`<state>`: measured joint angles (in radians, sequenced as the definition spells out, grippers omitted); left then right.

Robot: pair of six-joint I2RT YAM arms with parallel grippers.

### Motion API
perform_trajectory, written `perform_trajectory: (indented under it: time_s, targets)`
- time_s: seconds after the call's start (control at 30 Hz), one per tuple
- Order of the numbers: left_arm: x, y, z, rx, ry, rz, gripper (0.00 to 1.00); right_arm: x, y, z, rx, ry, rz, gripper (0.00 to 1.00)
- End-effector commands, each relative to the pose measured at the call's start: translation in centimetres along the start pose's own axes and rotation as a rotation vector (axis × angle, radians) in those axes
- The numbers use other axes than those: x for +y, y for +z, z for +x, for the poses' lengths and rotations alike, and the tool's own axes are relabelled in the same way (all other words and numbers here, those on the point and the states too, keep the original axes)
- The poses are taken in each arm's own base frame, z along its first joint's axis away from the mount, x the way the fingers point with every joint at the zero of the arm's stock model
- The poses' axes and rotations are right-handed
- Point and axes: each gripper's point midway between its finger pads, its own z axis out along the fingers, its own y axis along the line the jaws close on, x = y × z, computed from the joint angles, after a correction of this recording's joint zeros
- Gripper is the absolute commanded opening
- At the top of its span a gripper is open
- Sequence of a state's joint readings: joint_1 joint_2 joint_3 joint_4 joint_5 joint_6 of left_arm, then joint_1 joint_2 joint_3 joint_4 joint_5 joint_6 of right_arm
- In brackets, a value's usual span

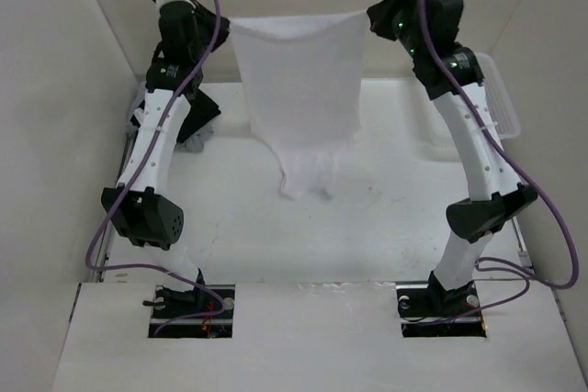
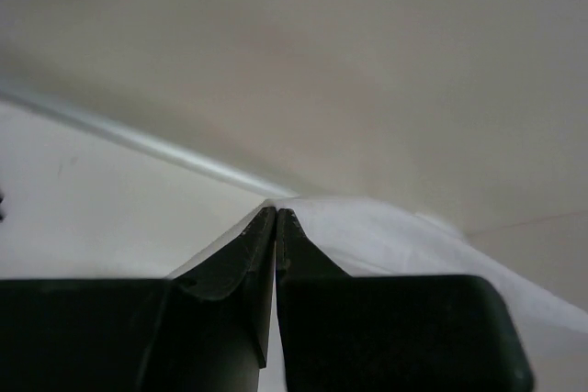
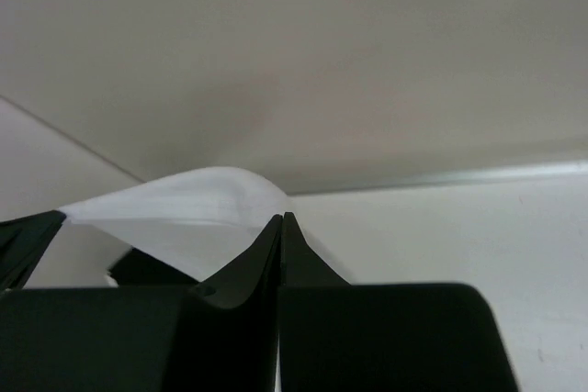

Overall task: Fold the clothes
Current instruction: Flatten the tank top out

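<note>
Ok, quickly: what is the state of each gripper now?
Left gripper: closed, holding one top corner of the white garment.
Right gripper: closed, holding the other top corner.

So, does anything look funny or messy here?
The white shirt hangs stretched between the left gripper and the right gripper. Its top edge is straight, but its bottom narrows into a crumpled, lopsided tail instead of hanging flat.
</note>
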<state>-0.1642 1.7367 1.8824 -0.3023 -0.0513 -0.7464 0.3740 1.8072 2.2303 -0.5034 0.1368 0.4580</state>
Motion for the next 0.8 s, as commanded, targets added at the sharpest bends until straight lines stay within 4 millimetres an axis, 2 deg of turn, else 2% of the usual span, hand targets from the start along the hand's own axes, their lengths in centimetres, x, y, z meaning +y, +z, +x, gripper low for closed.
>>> perform_trajectory:
  time_s: [0.0, 0.1, 0.17, 0.27, 0.37, 0.43, 0.47, 0.53, 0.63, 0.77]
  targets:
    - [-5.9, -4.3, -8.6, -0.176, 0.013, 0.144, 0.01, 5.2, -6.6, -10.3, -0.221, 0.041, -0.163, 0.00]
    - [-6.7, -5.5, -10.6, -0.211, 0.030, 0.154, 0.01, 5.7, -7.9, -11.8, -0.250, 0.044, -0.174, 0.00]
    - [-7.0, -6.3, -11.2, -0.230, 0.047, 0.159, 0.01, 5.3, -8.3, -11.5, -0.235, 0.042, -0.160, 0.00]
    - [-6.4, -7.2, -10.5, -0.224, 0.063, 0.144, 0.02, 3.6, -8.7, -9.0, -0.181, 0.036, -0.109, 0.00]
    - [-4.8, -8.2, -7.3, -0.197, 0.064, 0.109, 0.02, 1.3, -9.8, -5.2, -0.149, 0.030, -0.057, 0.00]
    - [-3.5, -9.7, -5.0, -0.192, 0.076, 0.083, 0.02, 0.0, -11.3, -1.6, -0.115, 0.031, -0.031, 0.00]
    - [-2.5, -10.6, -3.3, -0.181, 0.088, 0.063, 0.02, -0.6, -12.1, 0.0, -0.101, 0.032, -0.018, 0.00]
    - [-0.2, -12.6, 0.6, -0.157, 0.116, 0.024, 0.02, -1.9, -14.4, 4.7, -0.060, 0.024, 0.003, 0.00]
    - [5.3, -16.4, 8.4, -0.083, 0.122, -0.044, 0.02, -4.5, -18.6, 13.1, 0.031, 0.048, 0.031, 0.00]
    - [11.5, -21.6, 17.7, 0.043, 0.116, -0.085, 0.02, -6.7, -25.2, 26.1, 0.258, 0.129, 0.000, 0.00]
